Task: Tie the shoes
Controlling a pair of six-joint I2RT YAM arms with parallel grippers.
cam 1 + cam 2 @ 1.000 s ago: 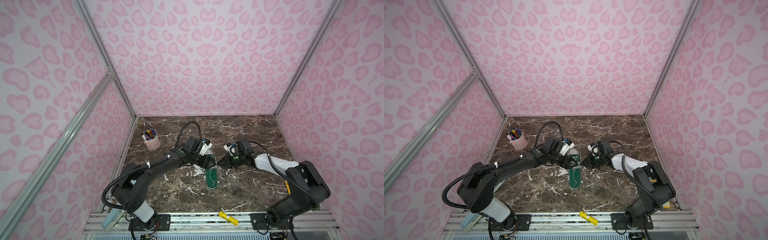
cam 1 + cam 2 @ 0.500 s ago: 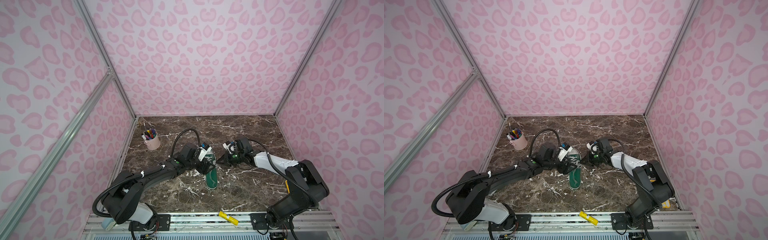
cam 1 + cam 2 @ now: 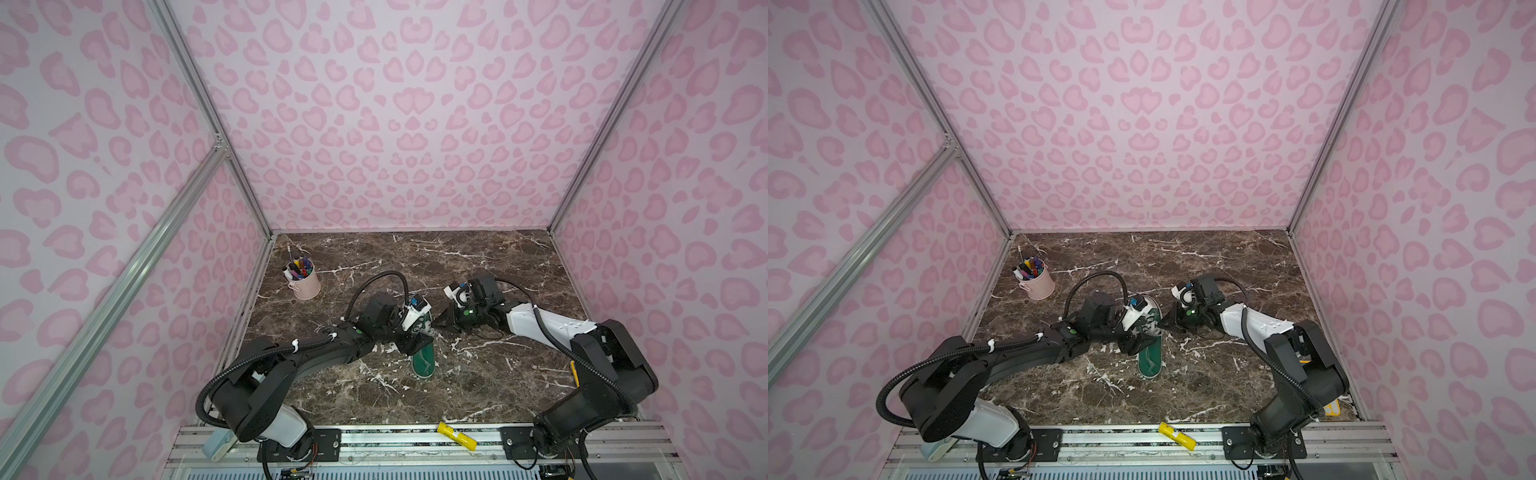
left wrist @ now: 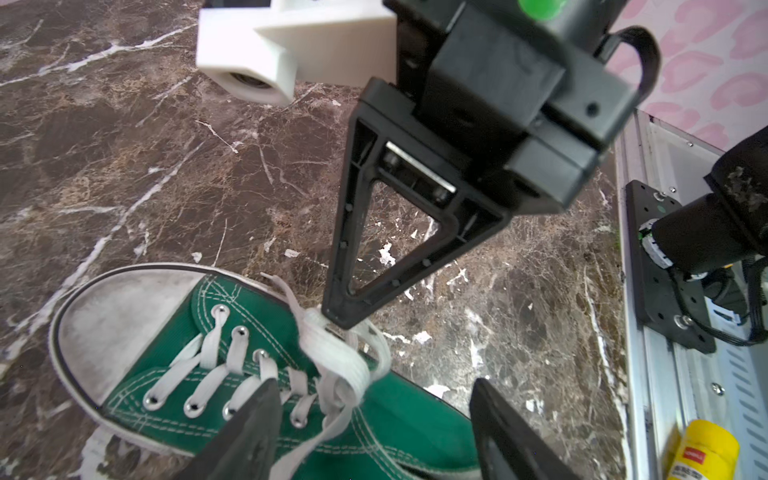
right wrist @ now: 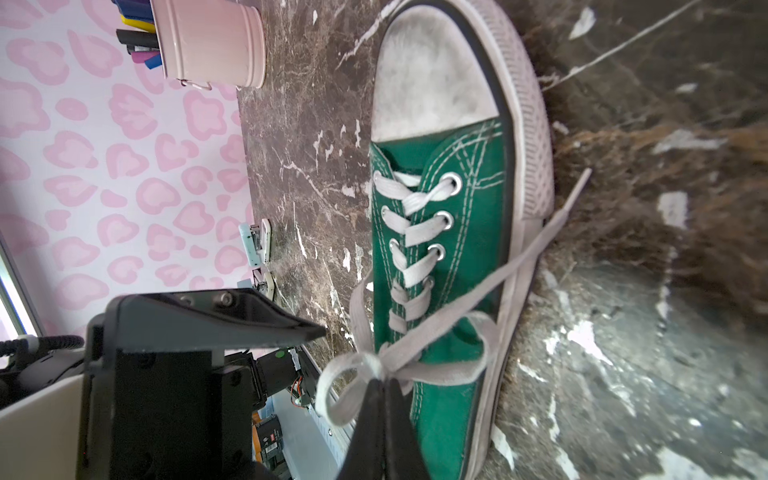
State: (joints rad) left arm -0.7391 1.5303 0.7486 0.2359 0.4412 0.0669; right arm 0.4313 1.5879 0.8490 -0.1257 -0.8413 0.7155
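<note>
The green sneaker [image 3: 424, 358] [image 3: 1150, 360] lies mid-table with its white toe cap pointing to the back. Its off-white laces [image 5: 436, 368] [image 4: 338, 361] are gathered in loops over the tongue. My right gripper [image 5: 384, 380] [image 3: 437, 323] [image 3: 1163, 326] is shut on the laces where the loops meet, and in the left wrist view its black tip [image 4: 337, 322] pinches them. My left gripper [image 4: 374, 384] [image 3: 413, 341] [image 3: 1142, 338] hangs open just above the shoe [image 4: 174, 345] [image 5: 461, 232], with one finger over the eyelets and the other beyond the shoe's side.
A pink cup of pens [image 3: 306, 284] [image 3: 1038, 286] [image 5: 214, 41] stands at the back left. A yellow tube [image 3: 457, 436] [image 3: 1177, 435] [image 4: 702, 453] lies on the front rail. Pink patterned walls enclose three sides. The two grippers are almost touching over the shoe.
My left arm has drawn slightly toward the front, keeping its open gripper at the same height over the shoe. The right gripper has stayed shut on the laces, barely shifting.
</note>
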